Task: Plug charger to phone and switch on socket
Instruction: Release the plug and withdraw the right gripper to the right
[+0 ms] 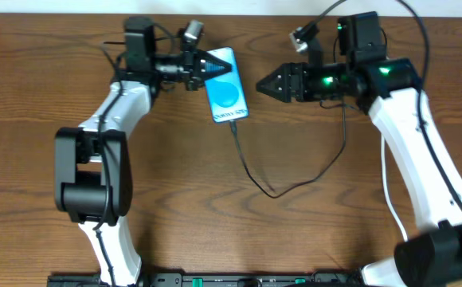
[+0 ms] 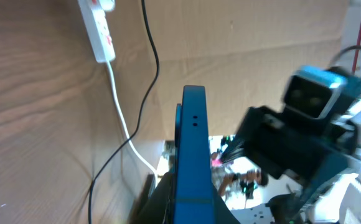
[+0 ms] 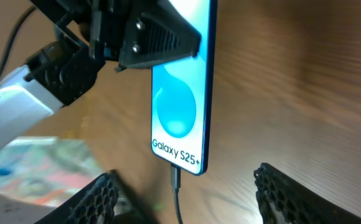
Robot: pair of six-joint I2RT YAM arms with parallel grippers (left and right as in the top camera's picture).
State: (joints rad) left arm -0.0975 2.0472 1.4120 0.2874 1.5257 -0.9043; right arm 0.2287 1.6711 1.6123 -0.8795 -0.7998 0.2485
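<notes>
The phone (image 1: 225,88) has a blue screen with "Galaxy S25+" at its near end and is lifted at its far end. My left gripper (image 1: 203,68) is shut on its far end. In the left wrist view the phone (image 2: 193,149) shows edge-on between the fingers (image 2: 190,208). The charger's black cable (image 1: 255,175) runs to a connector (image 3: 175,177) seated in the phone's (image 3: 180,106) near end. My right gripper (image 1: 259,84) is open and empty just right of the phone, its fingers (image 3: 183,175) spread toward the phone's body. The socket (image 2: 99,28) shows only in the left wrist view.
The socket's white cord (image 2: 121,118) trails across the wooden table beside the black cable (image 2: 149,56). The right arm (image 1: 406,135) stands along the right side, and its camera head (image 2: 317,93) faces the left wrist view.
</notes>
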